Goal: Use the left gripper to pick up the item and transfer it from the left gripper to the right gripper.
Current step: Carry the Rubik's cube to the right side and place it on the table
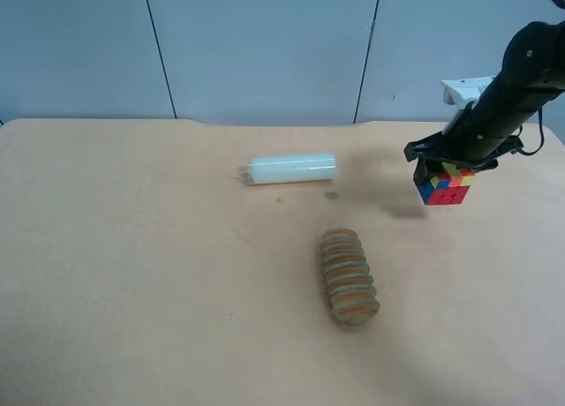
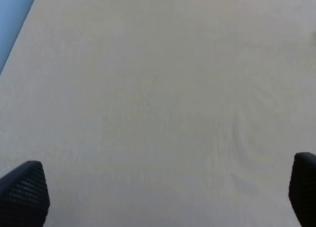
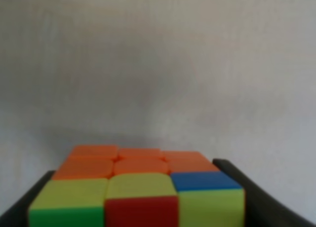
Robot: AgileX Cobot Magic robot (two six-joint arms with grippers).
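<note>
The item, a small puzzle cube (image 1: 444,185), hangs above the table at the exterior high view's right, held between the jaws of my right gripper (image 1: 450,165), the black arm with a white bracket. In the right wrist view the cube (image 3: 138,187) fills the gap between the two black jaws of the right gripper (image 3: 138,205), orange face up. My left gripper (image 2: 163,190) is open and empty over bare table in the left wrist view. The left arm is out of the exterior high view.
A white cylinder (image 1: 291,169) lies on the tan table (image 1: 132,247) left of the cube. A ribbed tan-orange roll (image 1: 349,275) lies nearer the table's front, middle. Pale blue wall panels stand behind the table.
</note>
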